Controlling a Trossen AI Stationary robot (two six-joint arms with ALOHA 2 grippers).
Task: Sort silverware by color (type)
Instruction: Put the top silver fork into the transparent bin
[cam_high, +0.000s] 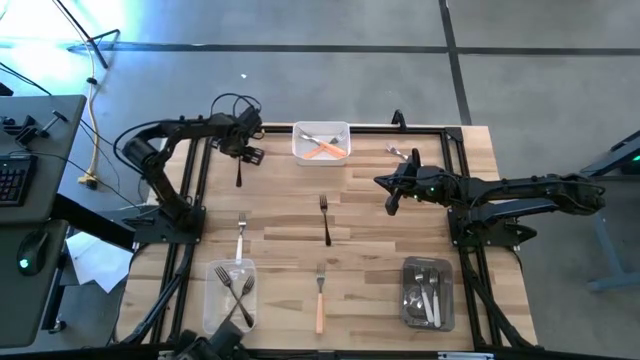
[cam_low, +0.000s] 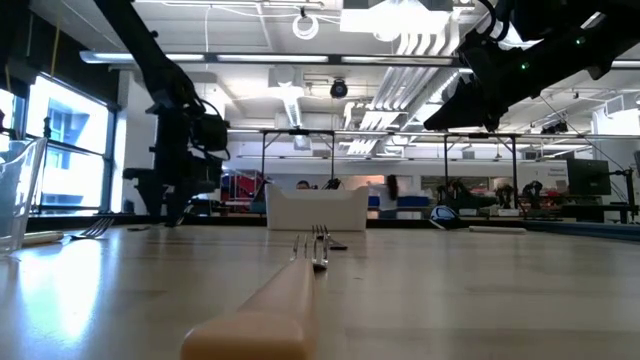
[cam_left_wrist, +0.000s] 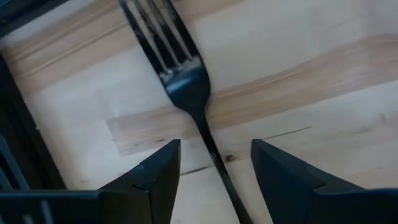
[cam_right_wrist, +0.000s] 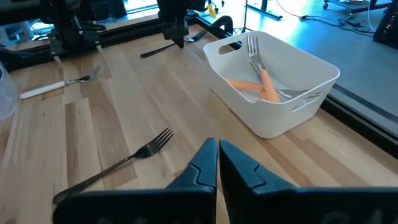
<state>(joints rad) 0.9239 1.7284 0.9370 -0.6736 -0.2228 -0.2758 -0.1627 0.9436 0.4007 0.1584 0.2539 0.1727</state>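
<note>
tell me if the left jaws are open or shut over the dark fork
Open: the left gripper has its jaws spread, the dark fork lying on the table between them, ungripped.

Forks with orange (cam_high: 320, 296), cream (cam_high: 241, 236) and dark (cam_high: 325, 219) handles, flat on the wood, well apart.

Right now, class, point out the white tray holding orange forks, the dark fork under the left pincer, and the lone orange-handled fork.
white tray (cam_right_wrist: 298, 107), right wrist view, front wall.
dark fork (cam_left_wrist: 186, 84), left wrist view, neck below the prongs.
orange-handled fork (cam_high: 320, 310), high view, handle.
</note>
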